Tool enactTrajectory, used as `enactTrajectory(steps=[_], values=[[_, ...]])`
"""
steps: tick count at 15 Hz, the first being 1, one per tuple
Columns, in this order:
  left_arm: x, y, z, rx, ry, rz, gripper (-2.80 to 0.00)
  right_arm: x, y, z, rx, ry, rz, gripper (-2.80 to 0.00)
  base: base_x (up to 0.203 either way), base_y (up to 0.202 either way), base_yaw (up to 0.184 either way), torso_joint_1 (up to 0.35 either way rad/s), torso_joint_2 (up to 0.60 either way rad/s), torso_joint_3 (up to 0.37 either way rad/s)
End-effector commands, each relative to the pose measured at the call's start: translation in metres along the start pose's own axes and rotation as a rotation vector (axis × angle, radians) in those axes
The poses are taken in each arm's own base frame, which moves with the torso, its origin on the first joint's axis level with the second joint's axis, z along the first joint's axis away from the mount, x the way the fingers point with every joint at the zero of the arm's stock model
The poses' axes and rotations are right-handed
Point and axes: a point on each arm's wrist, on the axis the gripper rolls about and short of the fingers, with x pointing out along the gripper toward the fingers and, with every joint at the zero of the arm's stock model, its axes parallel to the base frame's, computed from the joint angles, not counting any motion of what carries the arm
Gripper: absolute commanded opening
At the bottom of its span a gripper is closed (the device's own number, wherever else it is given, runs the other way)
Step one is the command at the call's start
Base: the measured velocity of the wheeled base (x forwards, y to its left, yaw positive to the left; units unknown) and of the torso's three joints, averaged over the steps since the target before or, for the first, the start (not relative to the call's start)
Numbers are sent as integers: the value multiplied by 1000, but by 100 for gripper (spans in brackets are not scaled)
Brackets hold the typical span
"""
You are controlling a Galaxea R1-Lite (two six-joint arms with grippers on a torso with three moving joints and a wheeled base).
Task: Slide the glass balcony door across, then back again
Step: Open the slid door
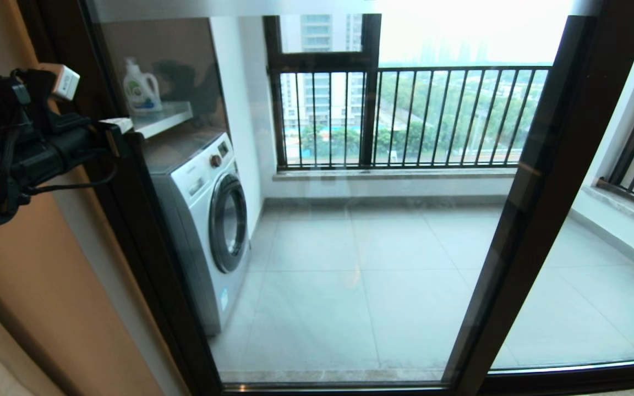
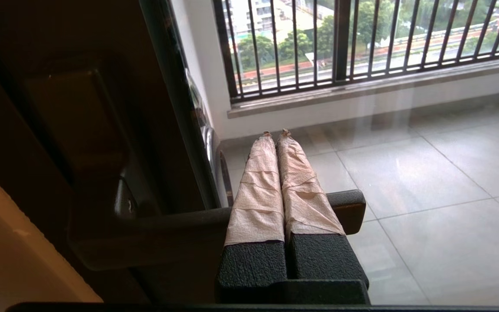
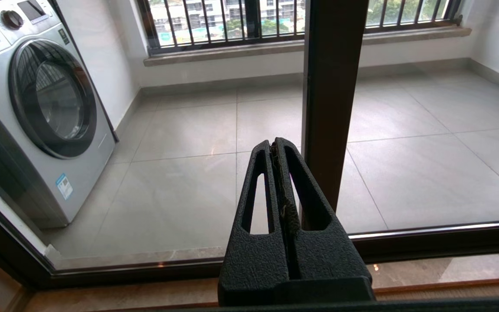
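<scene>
Now left claw point(image 2: 275, 135) over door handle point(image 2: 180, 225).

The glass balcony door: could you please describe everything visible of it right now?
The glass balcony door is a tall clear pane in a slim dark brown-black metal frame, upright in its floor track. A dark lever-shaped handle juts from its left stile. The left gripper, fingers together, lies across that handle. Through the glass a washing machine shows.
</scene>
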Motion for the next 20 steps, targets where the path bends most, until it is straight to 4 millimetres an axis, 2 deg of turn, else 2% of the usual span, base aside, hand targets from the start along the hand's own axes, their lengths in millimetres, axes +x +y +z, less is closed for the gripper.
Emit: enactTrajectory(steps=[1,8,14,20], values=[[-1,4,-9,-6,33,7,-280,1,0,-3,0,12,0,-280,0,0,0,0,0,0],[-10,14,-30,-17,76,41,-280,1,0,-3,0,13,0,-280,0,0,0,0,0,0],[-11,14,-39,7,81,41,-280,1,0,-3,0,12,0,-280,0,0,0,0,0,0],[-17,23,-50,-4,119,69,-280,1,0,-3,0,13,0,-280,0,0,0,0,0,0]])
